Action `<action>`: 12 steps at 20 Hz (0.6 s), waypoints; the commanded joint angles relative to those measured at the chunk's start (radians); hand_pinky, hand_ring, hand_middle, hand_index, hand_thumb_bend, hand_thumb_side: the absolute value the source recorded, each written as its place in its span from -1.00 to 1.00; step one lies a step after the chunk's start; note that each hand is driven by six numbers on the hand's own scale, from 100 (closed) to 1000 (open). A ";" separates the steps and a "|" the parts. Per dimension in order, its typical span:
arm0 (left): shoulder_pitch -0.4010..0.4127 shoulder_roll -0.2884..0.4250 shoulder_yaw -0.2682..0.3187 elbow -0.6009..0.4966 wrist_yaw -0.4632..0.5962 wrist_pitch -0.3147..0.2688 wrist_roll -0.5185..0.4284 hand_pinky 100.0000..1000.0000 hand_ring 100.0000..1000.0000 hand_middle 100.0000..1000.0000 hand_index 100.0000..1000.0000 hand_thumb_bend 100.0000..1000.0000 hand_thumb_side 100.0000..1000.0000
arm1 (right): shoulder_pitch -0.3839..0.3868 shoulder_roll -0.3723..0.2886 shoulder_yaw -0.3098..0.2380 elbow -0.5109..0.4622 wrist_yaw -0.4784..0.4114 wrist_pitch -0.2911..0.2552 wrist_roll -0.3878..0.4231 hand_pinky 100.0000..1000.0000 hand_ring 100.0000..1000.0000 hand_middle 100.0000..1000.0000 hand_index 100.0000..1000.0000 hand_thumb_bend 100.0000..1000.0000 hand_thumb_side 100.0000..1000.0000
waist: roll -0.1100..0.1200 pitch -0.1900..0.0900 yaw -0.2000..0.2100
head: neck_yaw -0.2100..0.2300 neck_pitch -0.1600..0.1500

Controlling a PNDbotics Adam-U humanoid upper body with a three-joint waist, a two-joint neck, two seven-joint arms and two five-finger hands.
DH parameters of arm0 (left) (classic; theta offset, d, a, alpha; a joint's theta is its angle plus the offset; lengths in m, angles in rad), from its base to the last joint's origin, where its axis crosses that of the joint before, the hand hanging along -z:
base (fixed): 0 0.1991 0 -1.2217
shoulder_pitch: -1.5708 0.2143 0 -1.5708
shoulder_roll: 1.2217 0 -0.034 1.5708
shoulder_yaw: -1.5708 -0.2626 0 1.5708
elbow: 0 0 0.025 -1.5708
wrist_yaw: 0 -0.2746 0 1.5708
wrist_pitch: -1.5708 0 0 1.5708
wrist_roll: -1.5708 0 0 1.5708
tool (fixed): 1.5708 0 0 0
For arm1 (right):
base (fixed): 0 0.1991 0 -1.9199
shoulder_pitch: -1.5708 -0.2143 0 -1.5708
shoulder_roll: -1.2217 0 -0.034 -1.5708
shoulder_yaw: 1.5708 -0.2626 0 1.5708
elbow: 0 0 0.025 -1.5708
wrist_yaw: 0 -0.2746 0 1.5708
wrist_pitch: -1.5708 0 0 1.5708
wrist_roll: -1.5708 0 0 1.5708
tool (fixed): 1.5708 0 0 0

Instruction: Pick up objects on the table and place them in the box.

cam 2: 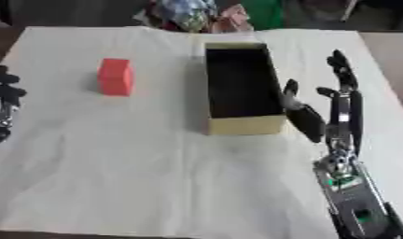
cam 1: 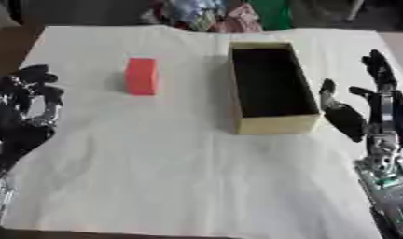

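Observation:
A red block (cam 1: 142,76) lies on the white tablecloth, left of the box. The box (cam 1: 276,124) is a tan cardboard tray with a dark inside; nothing shows in it. My left hand (cam 1: 25,108) sits at the left edge of the table, fingers loosely spread, well left of and nearer than the block, holding nothing. Just right of the box, my right hand (cam 2: 335,109) stands with fingers straight and pointing away from me, thumb toward the box wall, holding nothing.
The white cloth (cam 1: 180,168) covers the table up to its far edge. A heap of colourful items (cam 1: 209,15) lies beyond that edge. Dark brown table top shows at the left and near sides.

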 commanded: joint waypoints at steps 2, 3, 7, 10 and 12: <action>-0.006 0.010 0.009 -0.014 0.003 -0.001 -0.003 1.00 0.25 0.27 0.58 -1.00 -0.95 | -0.010 -0.018 -0.008 -0.024 0.021 0.001 0.023 0.47 1.00 0.80 1.00 -0.65 -1.00 | 0.001 -0.014 0.000 | 0.002 0.003; -0.006 0.010 0.009 -0.015 0.003 -0.001 -0.003 1.00 0.25 0.27 0.58 -1.00 -0.95 | -0.010 -0.017 -0.009 -0.025 0.024 0.001 0.024 0.47 1.00 0.80 1.00 -0.57 -1.00 | 0.001 -0.014 -0.001 | 0.002 0.003; -0.006 0.010 0.009 -0.014 0.002 -0.001 -0.003 1.00 0.25 0.27 0.58 -1.00 -0.95 | -0.009 -0.018 -0.011 -0.025 0.040 0.007 0.018 0.50 1.00 0.85 1.00 -0.45 -1.00 | 0.002 -0.013 -0.001 | 0.004 0.002; -0.005 0.010 0.009 -0.015 0.002 -0.001 -0.003 1.00 0.25 0.27 0.58 -1.00 -0.95 | -0.009 -0.018 -0.012 -0.025 0.053 0.014 0.013 0.54 1.00 0.92 1.00 -0.41 -1.00 | 0.002 -0.013 -0.001 | 0.004 0.003; -0.005 0.009 0.009 -0.015 0.002 -0.001 -0.003 1.00 0.25 0.27 0.58 -1.00 -0.95 | -0.009 -0.018 -0.013 -0.026 0.064 0.021 0.008 0.55 1.00 0.93 1.00 -0.40 -1.00 | 0.003 -0.013 -0.002 | 0.005 0.003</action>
